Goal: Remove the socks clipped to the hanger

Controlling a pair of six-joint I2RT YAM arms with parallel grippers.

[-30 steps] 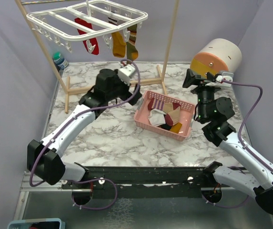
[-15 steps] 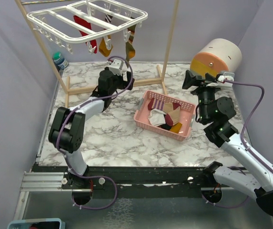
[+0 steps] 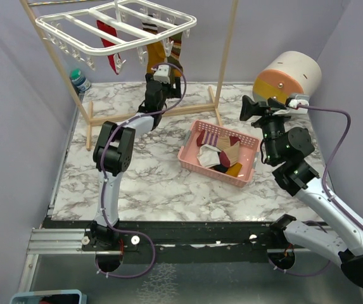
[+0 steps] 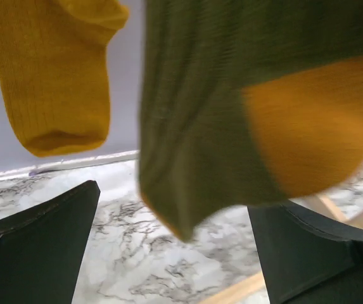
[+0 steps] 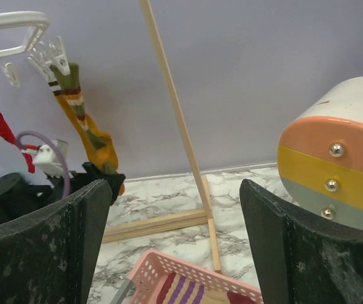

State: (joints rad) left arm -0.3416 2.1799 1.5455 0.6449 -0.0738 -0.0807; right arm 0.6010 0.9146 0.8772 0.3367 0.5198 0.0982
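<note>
Overhead view of a marble table (image 3: 149, 183). A white hanger (image 3: 149, 38) hangs at the back from a wooden pole frame (image 3: 229, 50). Three socks remain clipped under it: a red sock (image 3: 111, 47), a mustard sock (image 3: 151, 56) and an olive green sock (image 3: 175, 47). The left arm stretches far back, its left gripper (image 3: 159, 66) just beneath them. A pink basket (image 3: 187, 158) mid-table holds loose socks in mixed colours. The right gripper (image 3: 248, 107) hovers behind the basket, near a white, orange and yellow drum (image 3: 289, 76).

The left wrist view shows the jaws: the left gripper (image 4: 173, 196) is spread wide, with the olive green sock (image 4: 194, 126), mustard at the heel, dangling between the fingers, ungripped. The mustard sock (image 4: 54, 82) hangs to its left.

The right wrist view shows the right gripper (image 5: 176, 187) wide apart with nothing between its fingers. It looks over the basket (image 5: 187, 278) at the pole (image 5: 175, 114), the drum (image 5: 339, 164) and the olive sock's striped cuff.
</note>
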